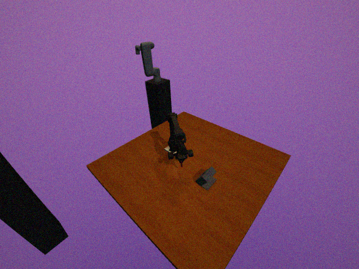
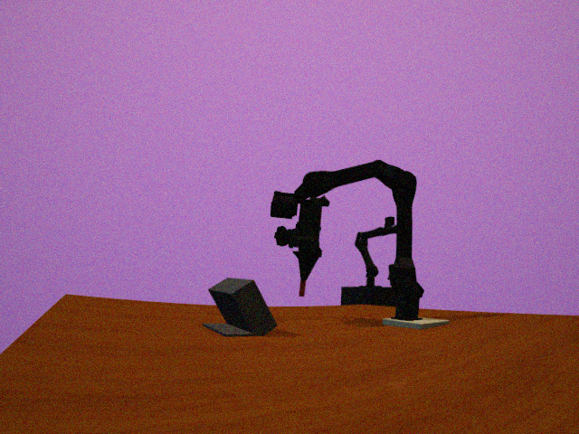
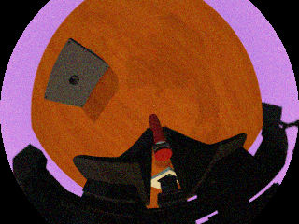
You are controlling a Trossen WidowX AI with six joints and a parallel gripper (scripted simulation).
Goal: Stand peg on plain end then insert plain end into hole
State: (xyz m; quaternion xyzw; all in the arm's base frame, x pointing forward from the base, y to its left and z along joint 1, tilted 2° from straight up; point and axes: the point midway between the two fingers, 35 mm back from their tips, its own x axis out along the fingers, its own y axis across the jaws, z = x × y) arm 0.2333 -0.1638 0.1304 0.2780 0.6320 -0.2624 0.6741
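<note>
Peg (image 1: 182, 164) (image 2: 301, 288) (image 3: 156, 127): red, pale band near one end. Block (image 1: 207, 175) (image 2: 242, 304) (image 3: 75, 75): plain grey, dark hole. Bench (image 1: 231, 188) (image 2: 327, 373) (image 3: 159, 61): orange-brown, streaky grain right to its edges. Gripper (image 1: 182, 162) (image 2: 304, 278) (image 3: 156, 131): black.
</note>
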